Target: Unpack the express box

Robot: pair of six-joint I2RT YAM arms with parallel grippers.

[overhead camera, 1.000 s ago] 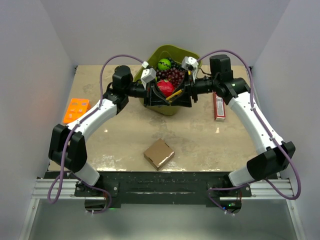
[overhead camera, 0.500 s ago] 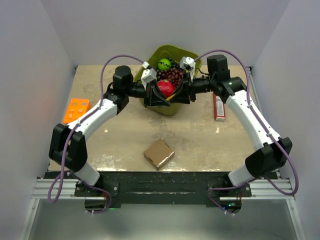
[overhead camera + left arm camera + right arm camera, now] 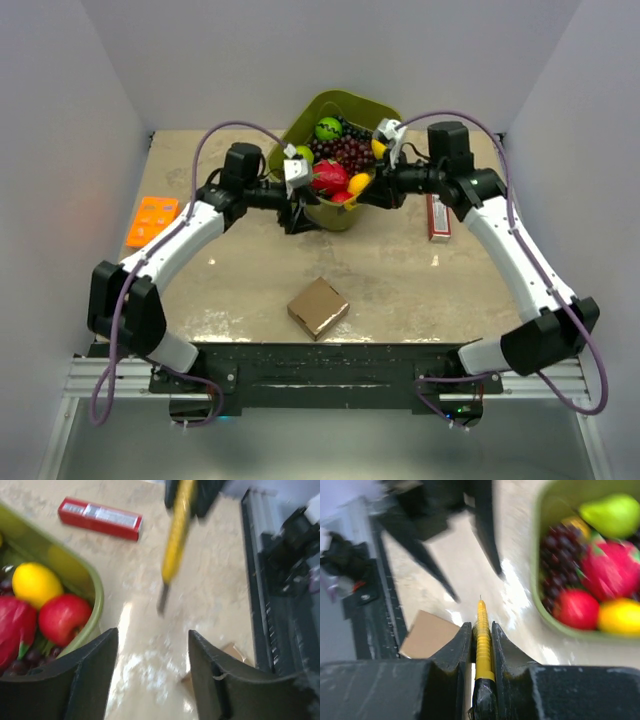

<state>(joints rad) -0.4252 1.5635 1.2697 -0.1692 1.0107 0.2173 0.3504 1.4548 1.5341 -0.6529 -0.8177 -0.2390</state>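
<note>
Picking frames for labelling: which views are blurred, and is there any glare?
Left wrist: motion-smeared throughout, the slim yellow tool streaked. Right wrist: background fruit blurred, the tool in the right claw fairly sharp. Top external: sharp, pale sheen on the beige table.

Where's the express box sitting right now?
Top view: the express box lies near the table's front edge, about centred left to right, well short of the green fruit tub. In the right wrist view it sits left of the yellow tool.

express box (image 3: 318, 307): plain brown
tub (image 3: 352, 100): olive green
packet (image 3: 438, 215): red with white label
tray (image 3: 152, 221): orange
tool (image 3: 175, 540): yellow, dark grey tip
worktop (image 3: 400, 280): mottled beige
arms (image 3: 180, 240): white, black joints
cables (image 3: 225, 127): purple
</note>
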